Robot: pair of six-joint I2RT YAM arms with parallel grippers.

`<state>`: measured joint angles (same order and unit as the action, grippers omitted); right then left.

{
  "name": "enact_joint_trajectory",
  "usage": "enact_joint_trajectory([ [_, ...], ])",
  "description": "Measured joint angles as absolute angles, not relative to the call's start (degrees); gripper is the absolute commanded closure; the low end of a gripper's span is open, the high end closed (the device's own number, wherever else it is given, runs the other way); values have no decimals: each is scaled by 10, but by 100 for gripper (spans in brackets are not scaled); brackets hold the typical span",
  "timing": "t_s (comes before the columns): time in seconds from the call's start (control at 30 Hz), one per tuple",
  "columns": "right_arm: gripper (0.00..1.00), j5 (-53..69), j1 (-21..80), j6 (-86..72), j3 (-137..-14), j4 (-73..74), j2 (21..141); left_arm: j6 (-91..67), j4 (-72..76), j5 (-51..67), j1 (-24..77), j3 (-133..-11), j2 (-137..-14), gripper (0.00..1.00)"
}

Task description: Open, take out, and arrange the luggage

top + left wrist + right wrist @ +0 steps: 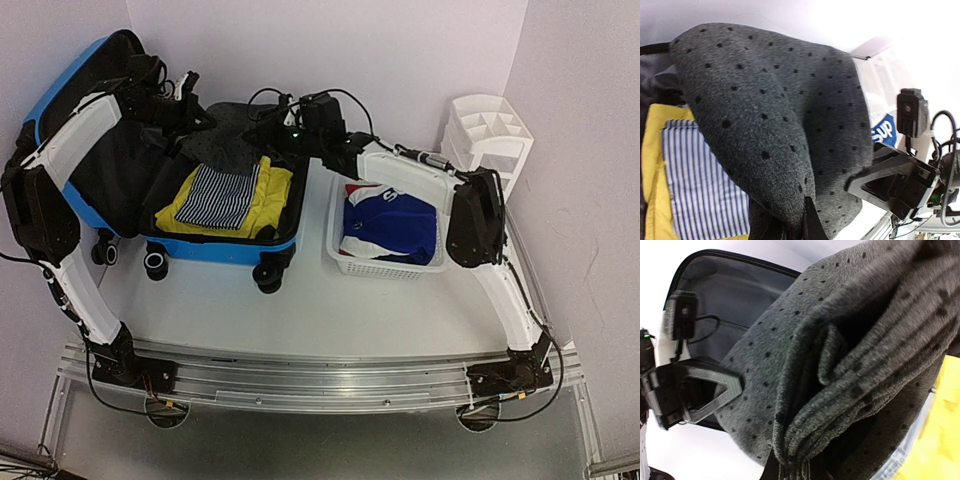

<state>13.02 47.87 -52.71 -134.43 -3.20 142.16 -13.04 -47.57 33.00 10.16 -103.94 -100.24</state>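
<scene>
The blue suitcase (215,250) lies open at the left, its lid (60,85) propped up against the wall. A grey garment with black dots (230,150) is held up over the back of the case. My left gripper (200,125) is shut on its left edge, and the left wrist view shows the cloth (775,110) pinched in the left gripper (800,230). My right gripper (270,135) is shut on its right edge, where folds of the cloth (850,350) bunch in the right gripper (795,470). A blue-and-white striped cloth (222,195) lies on a yellow garment (275,190) in the case.
A white basket (385,268) to the right of the case holds a blue, white and red garment (395,225). A white slatted organiser (485,130) stands at the back right. Walls close in at the left, the back and the right.
</scene>
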Motion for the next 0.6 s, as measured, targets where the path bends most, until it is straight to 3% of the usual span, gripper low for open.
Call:
enact_joint_trajectory([
  [0.3,100,155,397,-468,-1044,27,1148,-169,-452,325,245,-1141,-1088,100],
  [0.6,100,181,288,-399,-914,167,953,-216,-373,323,375,-1229,-1213,100],
])
